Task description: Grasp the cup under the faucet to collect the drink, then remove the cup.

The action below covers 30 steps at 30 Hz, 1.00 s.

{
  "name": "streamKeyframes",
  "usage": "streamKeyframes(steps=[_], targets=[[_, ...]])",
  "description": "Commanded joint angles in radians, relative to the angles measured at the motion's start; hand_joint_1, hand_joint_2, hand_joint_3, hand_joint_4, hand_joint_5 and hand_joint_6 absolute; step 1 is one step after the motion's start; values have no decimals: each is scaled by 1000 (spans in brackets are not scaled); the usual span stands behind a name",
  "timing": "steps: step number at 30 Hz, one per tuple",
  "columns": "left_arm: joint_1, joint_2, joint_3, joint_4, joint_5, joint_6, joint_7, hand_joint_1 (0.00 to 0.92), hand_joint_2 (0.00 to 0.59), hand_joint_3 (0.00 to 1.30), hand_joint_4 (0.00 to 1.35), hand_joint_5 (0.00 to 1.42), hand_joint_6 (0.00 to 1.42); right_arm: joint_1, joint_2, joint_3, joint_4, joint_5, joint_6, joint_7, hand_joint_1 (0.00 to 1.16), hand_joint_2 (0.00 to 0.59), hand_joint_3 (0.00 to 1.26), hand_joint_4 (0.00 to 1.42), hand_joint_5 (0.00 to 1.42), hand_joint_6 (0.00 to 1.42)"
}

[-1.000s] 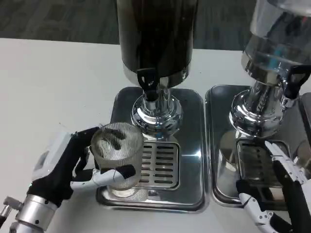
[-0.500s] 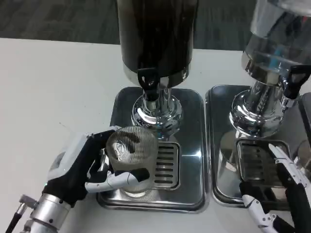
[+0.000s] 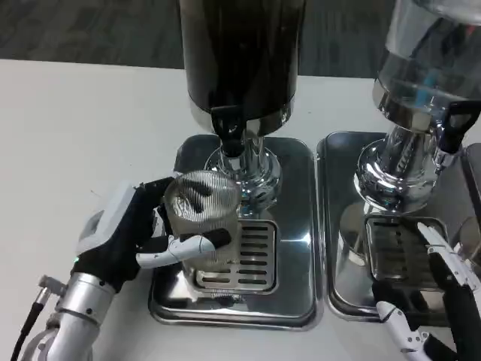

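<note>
Ribbed glass cup (image 3: 201, 218) is held by left robot hand (image 3: 131, 233) over drip tray (image 3: 297, 248), near black faucet (image 3: 229, 129); right robot hand (image 3: 440, 301) is spread, holding nothing.

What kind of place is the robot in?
Probably a drinks station in an office or test room: two drink dispensers, one dark and one clear, stand on metal drip trays on a white table, with grey carpet behind.

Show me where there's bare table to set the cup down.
The white table left of the dark dispenser's tray is bare, beyond the left hand gripping the cup. Crowded rightward: the second tray adjoins, right hand over it.
</note>
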Motion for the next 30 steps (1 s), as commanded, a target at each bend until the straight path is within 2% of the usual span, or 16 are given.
streamKeyframes(steps=[1, 10, 18, 30], targets=[[-38, -13, -10, 39, -1, 18, 11, 448, 47, 596, 723, 1005, 1403, 7, 2, -6, -12, 4, -8, 0, 355, 334, 147, 109, 133, 128], [-54, -34, -30, 44, -2, -4, -8, 448, 45, 589, 723, 997, 1391, 4, 1, -8, -9, 10, -10, 4, 352, 335, 147, 109, 133, 137], [-49, -36, -46, 33, -11, -23, -18, 448, 45, 588, 718, 994, 1387, -4, 1, -6, -5, 8, -8, 4, 351, 335, 147, 109, 133, 143], [-61, -44, -60, 73, -7, 8, -37, 436, 45, 584, 707, 994, 1386, 11, 4, -8, -19, 7, -8, 2, 350, 335, 147, 109, 133, 145]])
